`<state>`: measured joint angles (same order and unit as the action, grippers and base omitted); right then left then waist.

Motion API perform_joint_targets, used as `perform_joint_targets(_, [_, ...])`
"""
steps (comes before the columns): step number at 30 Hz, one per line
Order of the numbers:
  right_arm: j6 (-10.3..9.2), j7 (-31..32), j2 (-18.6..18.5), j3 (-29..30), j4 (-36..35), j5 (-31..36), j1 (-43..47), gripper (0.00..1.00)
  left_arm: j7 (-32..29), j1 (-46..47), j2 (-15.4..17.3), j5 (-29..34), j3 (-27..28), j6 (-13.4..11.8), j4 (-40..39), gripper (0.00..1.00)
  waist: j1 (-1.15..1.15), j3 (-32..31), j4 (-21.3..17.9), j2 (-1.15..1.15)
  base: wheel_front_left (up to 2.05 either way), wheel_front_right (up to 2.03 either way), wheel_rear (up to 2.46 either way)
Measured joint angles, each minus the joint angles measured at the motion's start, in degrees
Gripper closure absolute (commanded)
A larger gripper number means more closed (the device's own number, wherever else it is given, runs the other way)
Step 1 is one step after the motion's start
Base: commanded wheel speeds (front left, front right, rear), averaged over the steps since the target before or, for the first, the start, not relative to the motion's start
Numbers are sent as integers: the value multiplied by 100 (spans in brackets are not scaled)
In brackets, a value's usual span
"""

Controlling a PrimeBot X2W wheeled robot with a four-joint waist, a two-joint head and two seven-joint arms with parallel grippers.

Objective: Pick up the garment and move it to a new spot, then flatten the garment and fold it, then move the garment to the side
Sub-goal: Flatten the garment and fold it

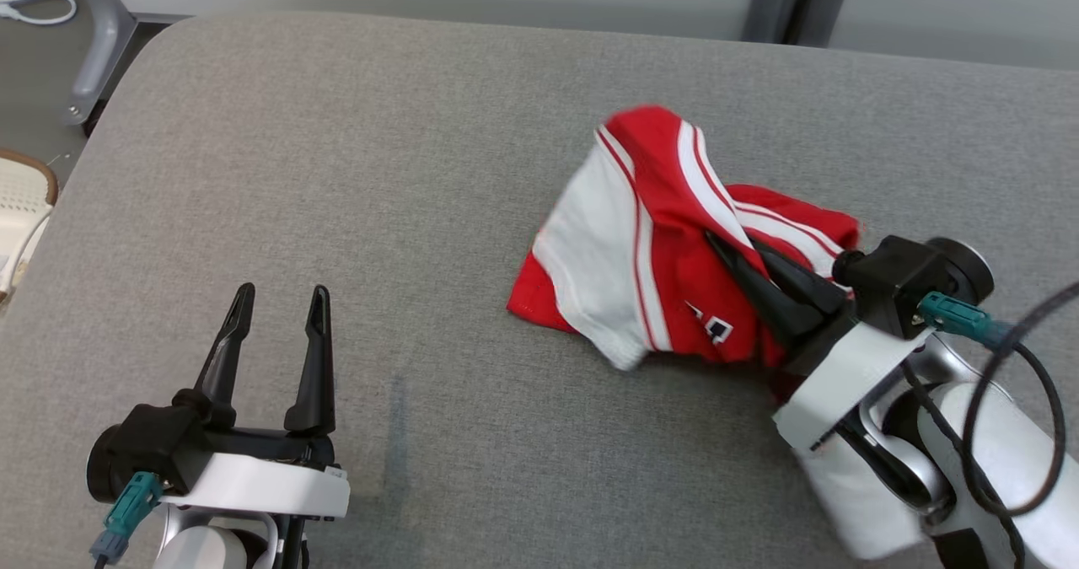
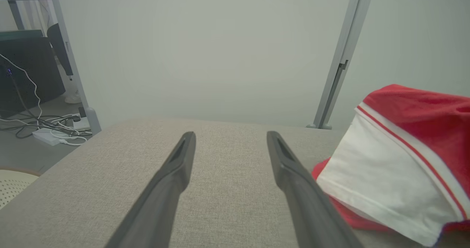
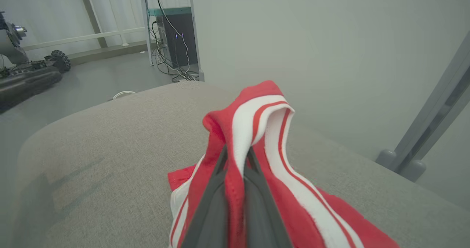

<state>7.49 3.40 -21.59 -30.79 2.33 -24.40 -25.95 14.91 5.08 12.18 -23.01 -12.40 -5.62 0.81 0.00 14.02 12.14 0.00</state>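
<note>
The garment [image 1: 649, 249] is a red and white piece with stripes, held bunched up over the grey padded table [image 1: 379, 215] right of centre. My right gripper [image 1: 729, 249] reaches in from the lower right and is shut on a fold of it. In the right wrist view the two fingers [image 3: 216, 204] pinch red cloth, and the garment [image 3: 257, 137] rises in a peak above the tips. My left gripper [image 1: 278, 299] stands open at the lower left, apart from the cloth. Through its wrist camera the garment [image 2: 396, 160] lies to the right of the left gripper [image 2: 231, 137].
The table's rounded left edge [image 1: 76, 181] drops to the floor, with a pale woven chair [image 1: 21, 206] beside it. A grey frame leg [image 1: 97, 46] stands at the back left and a post [image 2: 339, 57] behind the table. Cables [image 2: 47, 126] lie on the floor.
</note>
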Motion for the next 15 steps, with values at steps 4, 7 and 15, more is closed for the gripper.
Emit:
perform_joint_targets(4, [0,-98,291,66,-539,80,-149,100,0,-19,-16,43,45,40,14,0,0,-72,-110,0,0,0,0])
perform_joint_targets(7, [0,-188,622,89,-928,5,-329,100,0,-24,-25,84,70,55,22,0,0,-137,-192,0,0,0,0])
perform_joint_targets(15, [0,-417,1369,999,-1506,-301,-663,100,0,-131,-24,144,100,101,14,0,0,-263,-481,0,0,0,0])
